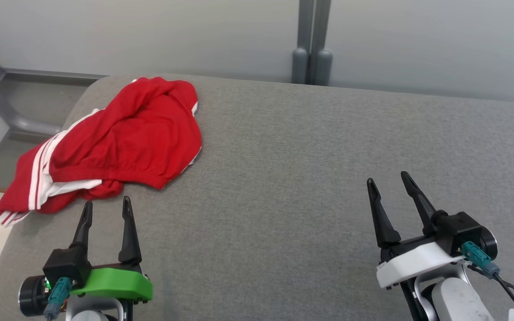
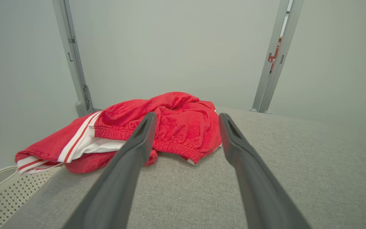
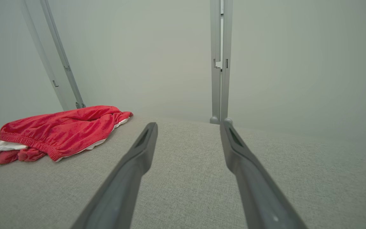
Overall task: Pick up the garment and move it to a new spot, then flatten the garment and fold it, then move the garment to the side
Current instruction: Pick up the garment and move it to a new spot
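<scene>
The left gripper (image 1: 107, 200) and right gripper (image 1: 387, 177) hold fingers (image 1: 128, 236) wide, empty (crumpled red garment (image 1: 123, 138) near left).

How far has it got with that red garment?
Nothing looks done yet: the red garment lies crumpled at the far left corner of the grey cushion. Nothing is in hand: the left gripper hovers open just short of it, the right gripper open, farther off. Lifting, moving, flattening, folding remain.

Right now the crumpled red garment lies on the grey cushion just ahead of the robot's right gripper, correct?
No. The head view shows the crumpled red garment on the grey cushion just ahead of the left gripper; the right gripper has bare cushion before it.
</scene>
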You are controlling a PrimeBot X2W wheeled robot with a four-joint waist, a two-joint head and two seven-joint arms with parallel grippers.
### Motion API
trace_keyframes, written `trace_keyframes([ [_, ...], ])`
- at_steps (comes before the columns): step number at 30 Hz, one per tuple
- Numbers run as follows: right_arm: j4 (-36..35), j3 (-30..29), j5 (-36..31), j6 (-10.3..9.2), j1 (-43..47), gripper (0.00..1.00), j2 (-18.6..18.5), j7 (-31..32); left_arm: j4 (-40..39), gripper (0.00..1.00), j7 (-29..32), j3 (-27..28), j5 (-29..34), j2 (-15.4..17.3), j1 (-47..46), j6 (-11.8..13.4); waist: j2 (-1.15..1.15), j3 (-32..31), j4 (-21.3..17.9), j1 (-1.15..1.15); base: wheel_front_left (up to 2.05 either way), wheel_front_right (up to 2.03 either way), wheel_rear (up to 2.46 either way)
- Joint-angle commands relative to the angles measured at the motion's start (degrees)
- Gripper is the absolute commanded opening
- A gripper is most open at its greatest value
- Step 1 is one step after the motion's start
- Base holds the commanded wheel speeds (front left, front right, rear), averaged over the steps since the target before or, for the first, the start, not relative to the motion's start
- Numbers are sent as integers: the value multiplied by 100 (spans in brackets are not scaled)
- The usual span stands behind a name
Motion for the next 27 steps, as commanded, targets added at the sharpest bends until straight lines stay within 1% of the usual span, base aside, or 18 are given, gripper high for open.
trace_keyframes([
  [1,13,3,49,2,58,100,-22,-17,31,100,-2,19,-52,31,16,30,0,-23,519,0,0,0,0],
  [8,-34,68,86,2,-19,100,-25,-17,167,100,-2,104,-162,29,15,34,0,45,1107,0,0,0,0],
  [14,-92,66,79,2,-17,100,-24,-17,219,100,-2,91,-233,28,-15,45,0,88,1389,0,0,0,0],
  [19,-59,168,80,2,-66,100,-24,-17,169,100,-2,89,-309,29,-28,34,0,124,1445,0,0,0,0],
  [23,-65,237,44,2,-128,100,-23,-17,181,100,-2,137,-439,29,-144,-91,0,186,1405,0,0,0,0],
  [25,-77,268,15,2,-150,100,-25,-17,293,100,-2,136,-535,29,-232,-186,0,218,1353,0,0,0,0],
  [27,-84,265,-4,2,-158,100,-26,-17,445,100,124,106,-677,42,-414,-299,0,247,1297,0,0,0,0],
])
